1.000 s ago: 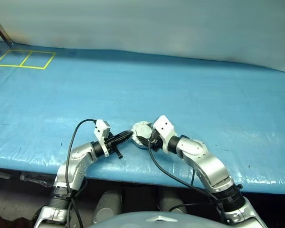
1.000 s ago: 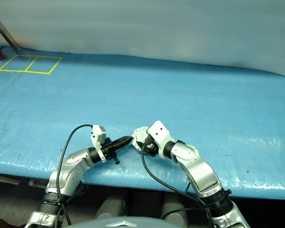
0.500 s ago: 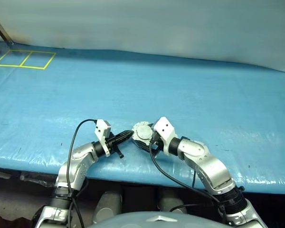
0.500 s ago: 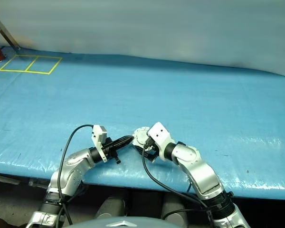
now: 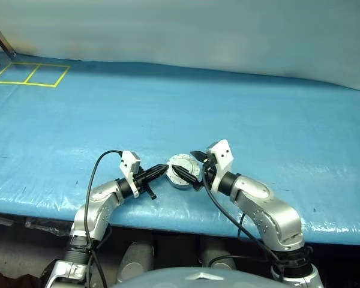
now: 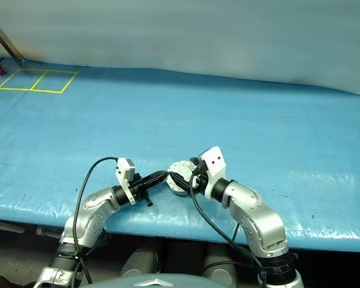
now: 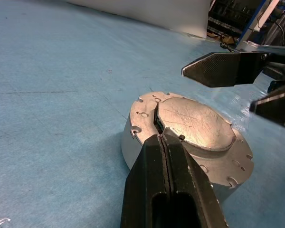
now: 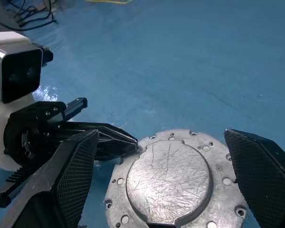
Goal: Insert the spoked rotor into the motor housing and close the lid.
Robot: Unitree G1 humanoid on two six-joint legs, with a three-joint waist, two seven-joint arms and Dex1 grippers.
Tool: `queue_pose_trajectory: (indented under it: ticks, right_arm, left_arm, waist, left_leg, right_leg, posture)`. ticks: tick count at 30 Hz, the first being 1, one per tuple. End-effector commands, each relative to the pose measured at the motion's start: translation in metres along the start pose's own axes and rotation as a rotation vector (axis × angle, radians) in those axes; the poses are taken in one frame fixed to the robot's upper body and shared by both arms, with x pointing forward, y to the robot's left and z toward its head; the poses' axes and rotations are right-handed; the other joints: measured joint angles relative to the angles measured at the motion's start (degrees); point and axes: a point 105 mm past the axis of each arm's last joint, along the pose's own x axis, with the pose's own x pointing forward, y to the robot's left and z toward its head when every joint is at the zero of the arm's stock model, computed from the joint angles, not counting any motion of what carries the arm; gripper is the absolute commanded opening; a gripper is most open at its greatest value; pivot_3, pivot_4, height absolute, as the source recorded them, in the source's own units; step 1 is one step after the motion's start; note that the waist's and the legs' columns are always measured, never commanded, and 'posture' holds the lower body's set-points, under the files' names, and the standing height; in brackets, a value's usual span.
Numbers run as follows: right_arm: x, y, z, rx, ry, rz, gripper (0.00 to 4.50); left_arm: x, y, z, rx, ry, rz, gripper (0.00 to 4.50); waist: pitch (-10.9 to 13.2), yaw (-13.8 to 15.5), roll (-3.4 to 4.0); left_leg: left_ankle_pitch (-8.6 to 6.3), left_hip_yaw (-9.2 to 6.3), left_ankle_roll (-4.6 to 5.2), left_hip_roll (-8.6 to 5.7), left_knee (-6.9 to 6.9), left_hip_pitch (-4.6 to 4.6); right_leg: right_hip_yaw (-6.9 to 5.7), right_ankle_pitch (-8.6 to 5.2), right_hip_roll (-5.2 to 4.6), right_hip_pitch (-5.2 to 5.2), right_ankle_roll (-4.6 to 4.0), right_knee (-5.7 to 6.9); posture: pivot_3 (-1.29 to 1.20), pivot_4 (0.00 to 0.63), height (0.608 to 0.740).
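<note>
On the blue counter (image 5: 240, 114), near its front edge, sits the motor housing (image 7: 137, 137) with its lid (image 8: 168, 183) shut flat on top, plain scratched face up. Left end effector (image 7: 164, 142) is clamped tight, its tips resting at the lid's edge by the hinge. Right end effector (image 8: 168, 166) spreads wide over the lid, holding nothing. Whatever's inside the housing is hidden. No markings readable.

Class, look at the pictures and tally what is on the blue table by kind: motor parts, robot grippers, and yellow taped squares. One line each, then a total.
Motor housing with the lid shut on it: 1
Grippers: 2, left gripper, right gripper
Yellow taped squares: 2
Total: 5
</note>
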Motion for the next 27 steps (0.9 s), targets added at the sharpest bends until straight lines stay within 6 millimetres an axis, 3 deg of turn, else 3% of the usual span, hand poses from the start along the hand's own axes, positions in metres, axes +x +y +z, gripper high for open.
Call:
queue_pose_trajectory:
  ticks: [1, 9, 15, 27]
  right_arm:
    - [-0.008, -0.009, -0.003, 0.062, 0.004, -0.057, 4.46]
    - [-0.023, -0.017, -0.015, 0.364, -0.041, -0.091, 4.46]
    - [-0.031, -0.014, -0.021, 0.695, -0.11, -0.035, 4.46]
    - [-0.018, 0.006, -0.04, 0.982, -0.084, 0.041, 4.46]
  left_arm:
    - [0.002, -0.005, -0.01, -0.025, 0.023, -0.017, 0.0]
    - [0.002, -0.007, -0.008, -0.022, -0.003, -0.027, 0.0]
    - [0.001, -0.006, -0.01, -0.013, 0.0, -0.024, 0.0]
    - [-0.001, -0.006, -0.01, -0.004, -0.002, -0.017, 0.0]
  waist:
    - [0.0, 0.0, 0.01]
    - [0.0, 0.0, 0.04]
    - [0.1, 0.0, 0.14]
    - [0.1, -0.1, 0.24]
  left_leg:
    - [0.0, 0.0, 0.0, 0.0, -0.01, -0.01]
    - [0.0, 0.0, 0.0, 0.0, -0.04, -0.04]
    - [0.0, -0.03, 0.0, 0.03, -0.05, -0.05]
    - [-0.01, -0.01, 0.0, 0.03, -0.08, -0.07]
  right_leg:
    - [0.0, 0.0, 0.0, -0.01, 0.0, -0.01]
    - [0.0, -0.02, 0.0, -0.04, -0.01, -0.01]
    - [0.0, -0.02, 0.01, -0.05, -0.02, -0.01]
    - [-0.01, -0.05, 0.0, -0.09, -0.05, -0.01]
  posture:
    - [0.0, 0.15, 0.74]
    - [0.0, 0.15, 0.74]
    - [0.0, 0.15, 0.74]
    - [0.0, 0.15, 0.74]
